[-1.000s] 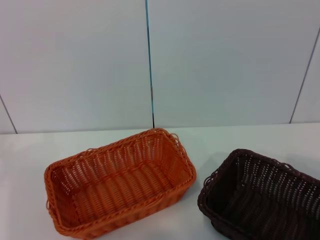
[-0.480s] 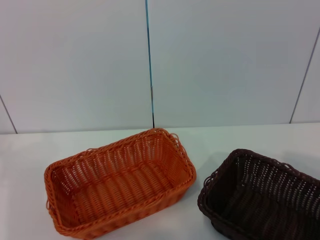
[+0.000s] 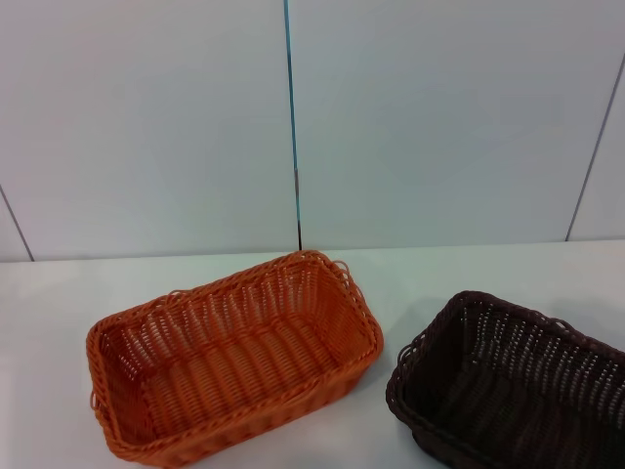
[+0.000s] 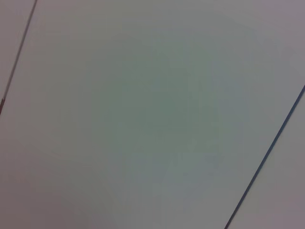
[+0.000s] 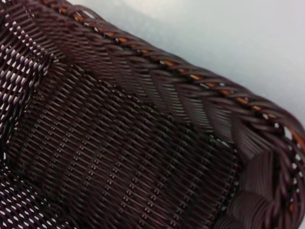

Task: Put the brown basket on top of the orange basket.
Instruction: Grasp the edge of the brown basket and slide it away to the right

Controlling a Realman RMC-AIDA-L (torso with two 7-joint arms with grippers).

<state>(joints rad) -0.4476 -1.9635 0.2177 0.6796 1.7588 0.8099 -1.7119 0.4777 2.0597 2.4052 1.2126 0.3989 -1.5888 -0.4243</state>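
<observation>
The orange basket (image 3: 229,362) stands empty on the white table at the front left of the head view, its long side angled. The brown basket (image 3: 508,386) stands to its right at the front right corner, partly cut off by the picture edge, with a gap between the two. The right wrist view is filled by the brown basket (image 5: 124,138), showing its braided rim and woven inside from very close. Neither gripper shows in any view. The left wrist view shows only a pale surface with dark seams.
The white table (image 3: 410,269) runs back to a pale panelled wall (image 3: 293,127) with dark vertical seams. Bare table lies behind both baskets and at the far left.
</observation>
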